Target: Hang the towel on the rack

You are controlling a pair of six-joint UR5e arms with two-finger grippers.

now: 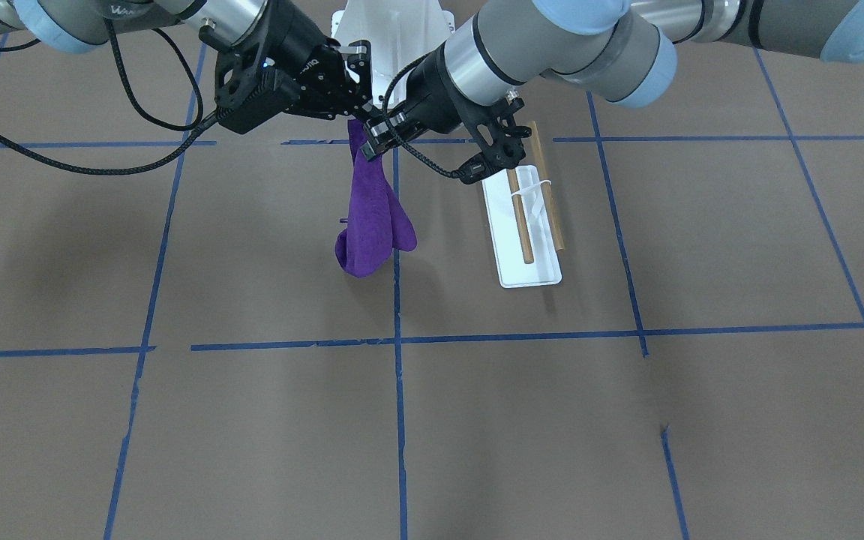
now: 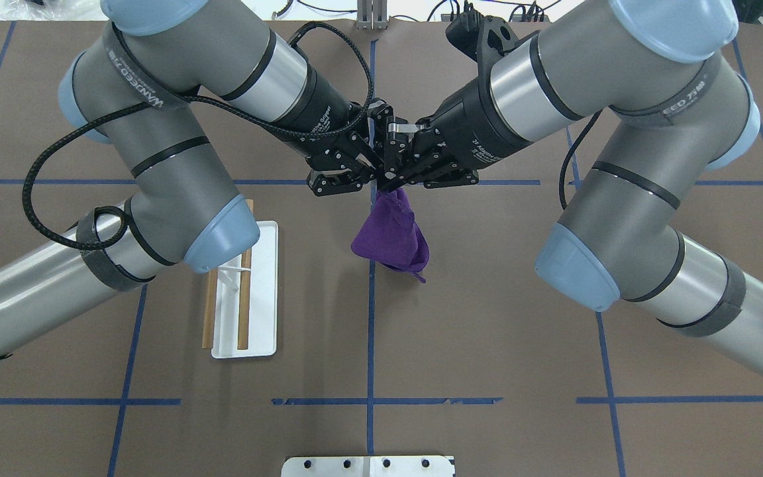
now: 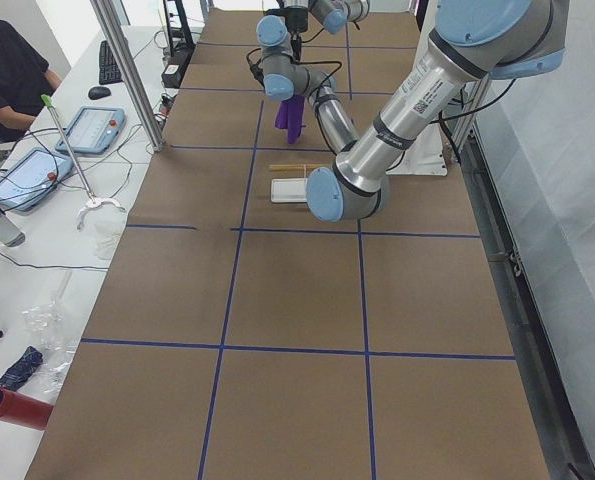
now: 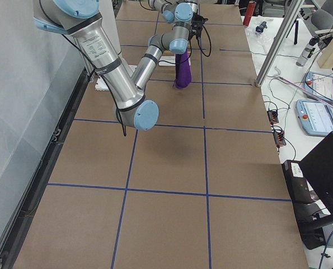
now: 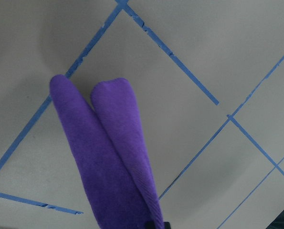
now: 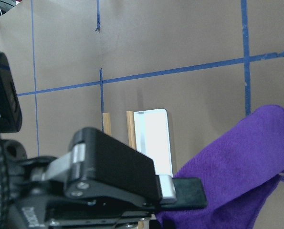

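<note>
The purple towel (image 1: 372, 217) hangs bunched in two lobes over the table's middle, well above it. It also shows in the overhead view (image 2: 391, 232) and the left wrist view (image 5: 108, 162). My left gripper (image 1: 370, 142) (image 2: 376, 180) is shut on the towel's top. My right gripper (image 1: 363, 82) (image 2: 398, 156) faces it tip to tip with its fingers nearly shut beside the towel's top. The rack (image 2: 262, 291) (image 1: 526, 274) lies flat on my left side, a white base with two tan dowels, partly under my left arm. The right wrist view shows the rack (image 6: 153, 138) beyond the towel (image 6: 227, 167).
The white bolted pedestal (image 2: 368, 466) (image 1: 394, 30) stands at the table's near edge by my base. Blue tape lines (image 1: 398, 337) cross the brown table. An operator's side table with tablets (image 3: 87, 130) and a metal pole (image 3: 127, 70) lie beyond the table's far edge.
</note>
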